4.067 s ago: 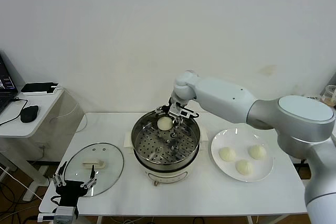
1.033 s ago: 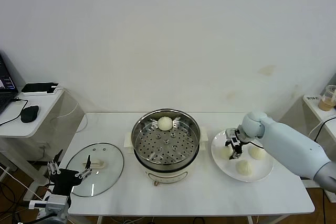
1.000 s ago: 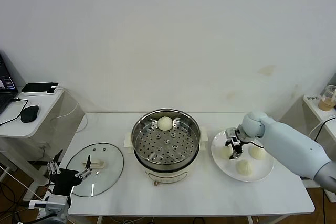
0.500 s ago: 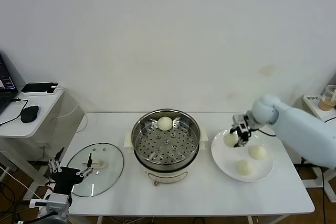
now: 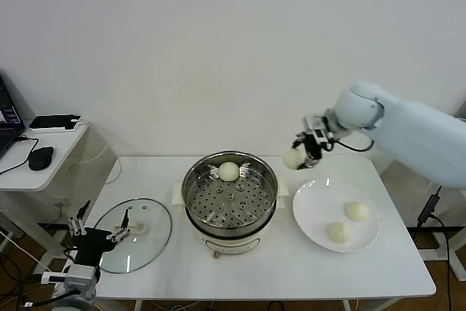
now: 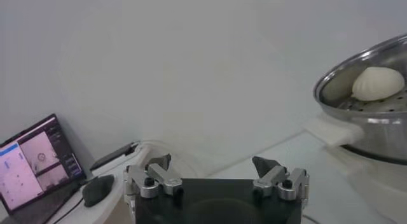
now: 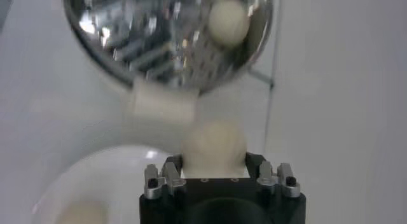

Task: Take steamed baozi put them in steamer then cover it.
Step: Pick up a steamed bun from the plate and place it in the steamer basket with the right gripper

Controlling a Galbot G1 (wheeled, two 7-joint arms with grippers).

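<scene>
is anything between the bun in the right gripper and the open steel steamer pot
Nothing visible. The right gripper holds a cream-white bun in the air beside the shiny steel steamer pot, whose glass lid lies close by.

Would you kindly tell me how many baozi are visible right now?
4: one in the steamer at, two on the plate at and, one held by the right hand at.
</scene>
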